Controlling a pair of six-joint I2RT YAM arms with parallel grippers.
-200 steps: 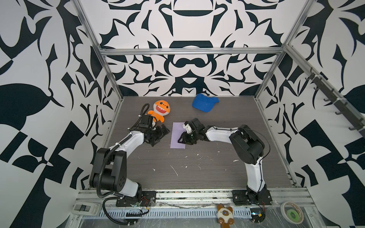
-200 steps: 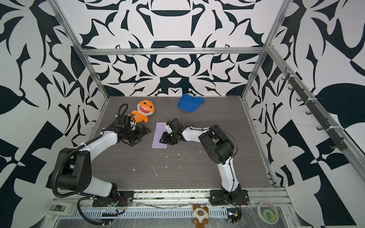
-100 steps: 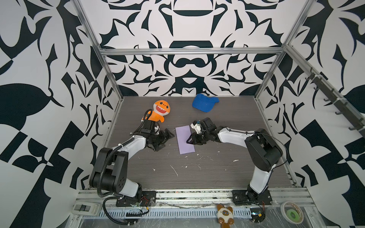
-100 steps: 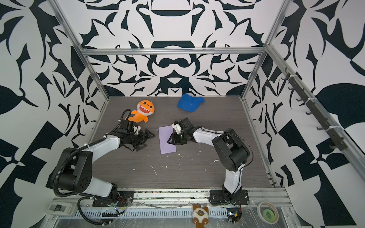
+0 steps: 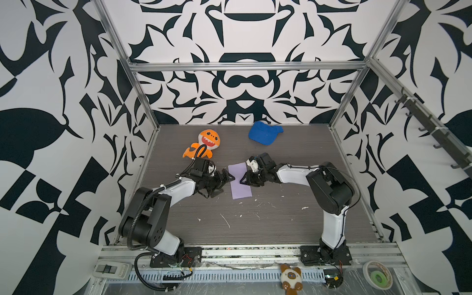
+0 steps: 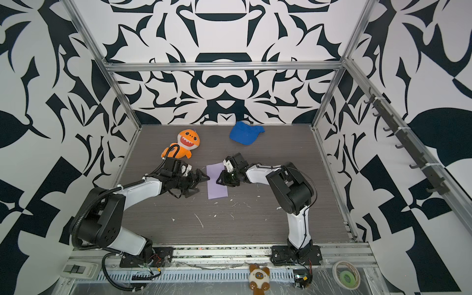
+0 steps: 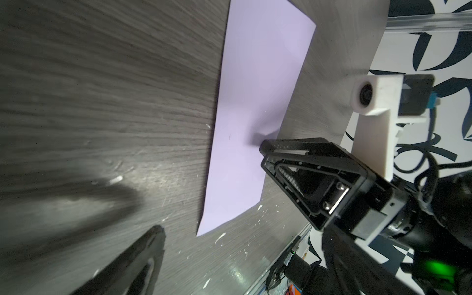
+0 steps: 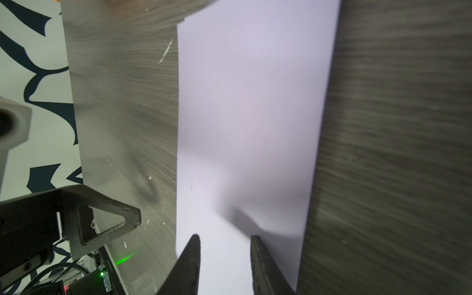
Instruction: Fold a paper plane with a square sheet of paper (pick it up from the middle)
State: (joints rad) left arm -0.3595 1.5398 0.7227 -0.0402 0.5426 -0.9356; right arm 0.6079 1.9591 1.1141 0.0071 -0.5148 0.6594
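The square sheet of paper (image 5: 239,185) (image 6: 217,187) lies flat on the grey table as a narrow pale-lavender rectangle. My right gripper (image 5: 243,181) (image 6: 219,181) rests its fingertips on the sheet's right edge. Its jaws stand apart with bare paper between them, and the sheet (image 8: 250,115) puckers beside one fingertip. From the left wrist, the right gripper (image 7: 265,149) touches the paper (image 7: 255,102) at that pucker. My left gripper (image 5: 224,186) (image 6: 200,186) is wide open at the sheet's left edge, holding nothing. Both of its fingers (image 7: 138,263) show, wide apart, in the left wrist view. No paper plane is in view.
An orange plush shark (image 5: 205,143) lies behind the left arm and a blue cap (image 5: 264,132) at the back. White scraps (image 5: 226,221) dot the table's front half. Patterned walls and metal posts close three sides. A small plush toy (image 5: 291,278) and tape roll (image 5: 378,277) sit on the front rail.
The paper has slid right and toward the front and turned under the right gripper, whose arm drew back rightward. The left gripper has followed to the sheet's left edge, still open.
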